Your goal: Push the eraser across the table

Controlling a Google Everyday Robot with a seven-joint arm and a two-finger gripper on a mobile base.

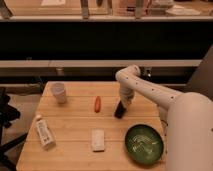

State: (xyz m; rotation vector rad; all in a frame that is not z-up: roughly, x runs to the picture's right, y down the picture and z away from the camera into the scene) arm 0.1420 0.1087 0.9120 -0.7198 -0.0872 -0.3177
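Note:
My gripper [119,110] is the small black block right of centre above the light wooden table [75,125]. My gripper [123,102] comes down from the white arm on the right and is shut just above the bare table. The arm runs from the lower right corner up to an elbow at the table's far edge.
A small orange carrot-like thing [97,103] lies left of my gripper. A whitish block [98,139] lies in front. A green bowl [144,143] sits at the front right, a white cup [59,92] at the back left, a white tube [44,133] at the left edge.

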